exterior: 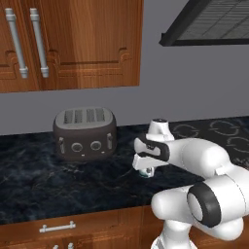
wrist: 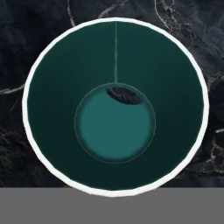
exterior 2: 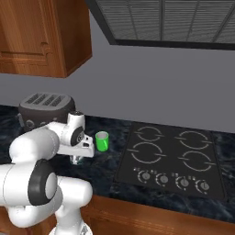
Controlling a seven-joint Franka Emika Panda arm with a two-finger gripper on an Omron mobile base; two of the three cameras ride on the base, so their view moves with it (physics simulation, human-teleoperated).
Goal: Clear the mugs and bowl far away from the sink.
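A mug with a white rim and a dark teal inside (wrist: 114,118) hangs right under my hand, low over the black marble counter (exterior: 29,175). My gripper (exterior: 144,169) is shut on this teal mug (exterior: 145,174); its fingertips are hidden. I cannot tell if the mug's base touches the counter. From the right side, the gripper (exterior 2: 76,157) and the teal mug (exterior 2: 77,160) sit just left of a small bright green mug (exterior 2: 102,141). That green mug stands upright on the counter, apart from the hand. The bowl and the sink are out of view.
A dark four-slot toaster (exterior: 85,133) stands against the wall, behind and left of the hand. A black four-burner cooktop (exterior 2: 172,158) with knobs lies to the right, under a range hood (exterior 2: 165,23). Wooden cabinets (exterior: 73,44) hang overhead.
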